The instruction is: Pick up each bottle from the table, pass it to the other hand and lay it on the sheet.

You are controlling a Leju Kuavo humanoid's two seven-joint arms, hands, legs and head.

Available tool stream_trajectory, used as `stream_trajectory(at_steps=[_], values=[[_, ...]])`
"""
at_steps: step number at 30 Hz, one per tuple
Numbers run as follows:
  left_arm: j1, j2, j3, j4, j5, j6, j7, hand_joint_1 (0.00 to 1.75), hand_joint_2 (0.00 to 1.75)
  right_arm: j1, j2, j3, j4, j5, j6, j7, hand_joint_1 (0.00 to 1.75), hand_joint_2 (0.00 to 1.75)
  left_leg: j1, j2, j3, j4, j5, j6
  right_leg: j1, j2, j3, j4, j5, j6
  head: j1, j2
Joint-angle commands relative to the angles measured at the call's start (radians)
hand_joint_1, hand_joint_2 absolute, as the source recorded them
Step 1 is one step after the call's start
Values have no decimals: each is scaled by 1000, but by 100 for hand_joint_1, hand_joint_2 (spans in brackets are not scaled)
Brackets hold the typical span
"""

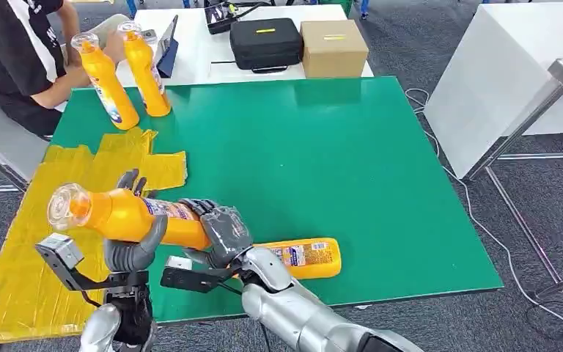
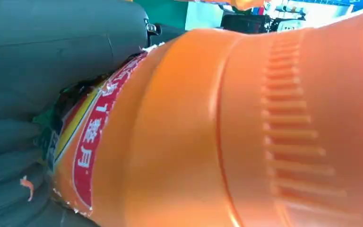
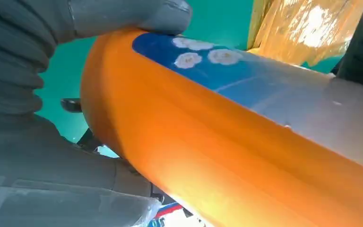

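An orange bottle (image 1: 128, 215) hangs level above the table's front left corner, its clear cap pointing left over the yellow sheet (image 1: 22, 242). My left hand (image 1: 133, 249) wraps its middle, fingers round the far side and thumb over the near side. My right hand (image 1: 223, 229) grips its base end. The left wrist view has the bottle (image 2: 217, 132) pressed against my left hand (image 2: 38, 71). In the right wrist view my right hand (image 3: 28, 156) clasps the bottle (image 3: 217, 156), thumb over it. A second orange bottle (image 1: 308, 258) lies on the green table (image 1: 300, 147) behind my right wrist.
Two more orange bottles (image 1: 110, 84) (image 1: 149, 73) stand upright at the table's back left, beside a seated person (image 1: 15, 51). A black case (image 1: 266, 42) and a cardboard box (image 1: 333, 45) sit on the white table behind. Another white table (image 1: 498, 66) stands at right.
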Motion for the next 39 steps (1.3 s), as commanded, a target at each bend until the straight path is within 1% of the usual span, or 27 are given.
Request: stream_trajectory(at_steps=[1,3,8,9,10,12,13,16,17,18,20,22,23,24,25,26,27,28,29,30,31,32,34,36,37,38,39], values=[[-83,-6,-13,25,-2,-7,0,175,175,-8,-14,147,83,-5,40,2,175,175,1,-5,3,-1,-1,-2,0,-2,4,-1,-2,0,0,0],[-80,-6,-8,20,-3,-9,0,175,175,-14,-14,141,94,-23,30,11,175,175,1,-7,4,-1,-1,-2,0,-3,5,-1,-2,-1,0,0],[-81,-10,12,17,-13,-28,6,175,175,-30,-14,106,122,-92,-27,-14,175,175,1,-6,3,-1,-1,-2,0,-2,5,-1,-2,-1,0,0],[-81,-11,19,13,-12,-29,6,175,175,-33,-14,83,123,-124,-34,-29,175,175,1,-5,2,-1,0,-2,0,-2,3,-1,-1,0,0,0],[-80,-12,29,4,-10,-30,6,175,175,-38,-14,53,126,-163,-46,-51,175,175,1,-7,4,0,-1,-3,0,-2,5,-1,-3,-1,0,0],[-76,-9,46,-12,-10,-28,6,175,175,-42,-14,-5,125,-221,-51,-90,175,175,1,-7,3,0,-1,-2,0,-2,5,0,-2,-1,0,0],[-74,-9,52,-17,-10,-28,6,175,175,-42,-14,-24,123,-232,-53,-104,175,175,1,-4,2,0,0,-2,0,-1,3,-1,-1,0,0,0],[-61,-7,82,-34,-12,-26,7,175,175,-24,-24,-138,72,-256,-49,-167,175,175,1,-5,3,0,-1,-3,0,-1,4,0,-2,-1,0,0],[-59,-6,93,-38,-5,-29,6,175,175,-16,-34,-153,49,-247,-75,-182,93,175,1,-4,2,0,0,-2,0,-1,3,-1,-1,0,0,0],[-56,-6,112,-46,9,-35,-2,175,175,2,-45,-187,10,-266,-72,-206,0,175,0,-5,3,0,-1,-2,0,-1,4,0,-2,-1,0,0],[-55,3,134,-62,20,-35,-11,175,175,35,-64,-219,-62,-284,-62,-238,0,175,1,-5,4,-1,-1,-2,0,-1,5,-1,-2,-1,0,0],[-46,12,160,-91,21,-16,-28,175,175,89,-93,-244,-186,-299,-36,-253,0,175,1,-3,1,-1,0,-1,1,-1,3,-1,-1,0,0,0],[-38,15,173,-104,11,0,-38,175,175,115,-108,-253,-247,-293,-46,-255,0,175,1,-4,3,-1,-1,-2,0,-1,4,-1,-1,0,0,0],[-29,8,194,-124,-85,96,-86,175,175,150,-129,-266,-332,-277,-56,-248,0,175,1,-3,1,-1,0,-2,0,0,3,-1,-1,0,0,0],[-24,2,205,-139,-138,152,-105,175,175,169,-142,-272,-381,-256,-79,-244,0,175,1,-3,3,-1,-1,-2,0,0,4,-1,-1,0,0,0],[-16,-4,215,-159,-191,213,-124,175,175,200,-158,-279,-447,-199,-159,-248,0,175,1,-4,0,0,-1,-1,0,-1,2,-1,-1,0,0,0],[-7,-4,219,-176,-227,252,-134,175,175,228,-177,-277,-520,-171,-162,-220,0,175,1,-5,2,0,-1,-2,0,-1,3,-1,-2,0,0,0],[-3,0,216,-182,-227,255,-136,175,175,241,-187,-273,-557,-159,-153,-196,0,175,1,-4,1,0,-1,-1,0,-1,3,-1,-1,0,0,0],[-2,-6,224,-185,-336,349,-160,175,175,268,-196,-285,-618,-144,-171,-191,0,175,1,-5,2,0,-2,-2,0,-1,4,-1,-3,0,0,0],[0,-3,221,-183,-492,469,-183,175,175,300,-208,-303,-682,-133,-175,-189,0,175,0,-4,1,0,-1,-1,0,-1,2,-1,-1,0,0,0],[0,0,213,-188,-535,497,-187,175,175,315,-217,-307,-716,-132,-173,-187,0,175,0,-6,2,0,-2,-2,0,-2,4,-1,-3,0,0,0],[-1,16,209,-168,-715,578,-168,175,175,343,-208,-348,-768,-134,-175,-209,0,175,0,-7,1,0,-2,-2,0,-3,4,-1,-2,0,0,0],[-8,20,197,-167,-763,590,-147,175,175,362,-220,-353,-800,-133,-175,-215,0,175,0,-7,1,0,-2,-2,0,-3,4,0,-3,0,0,0],[-41,44,187,-92,-1178,592,11,175,175,407,-224,-376,-871,-118,-175,-207,0,175,0,-7,2,0,-2,-3,-1,-2,5,-1,-3,0,0,0],[-50,43,182,-83,-1185,592,18,175,175,412,-228,-374,-880,-118,-175,-206,0,175,0,-8,1,-1,-1,-2,0,-4,4,-1,-2,0,0,0],[-61,51,184,-59,-1274,592,44,175,175,417,-233,-370,-889,-117,-175,-205,0,175,0,-8,1,-1,-1,-2,0,-4,3,-1,-2,0,0,0],[-96,66,164,11,-1493,567,142,175,175,431,-240,-363,-910,-88,-175,-191,0,175,0,-9,2,-1,-1,-3,-1,-4,4,-1,-2,-1,0,0]])
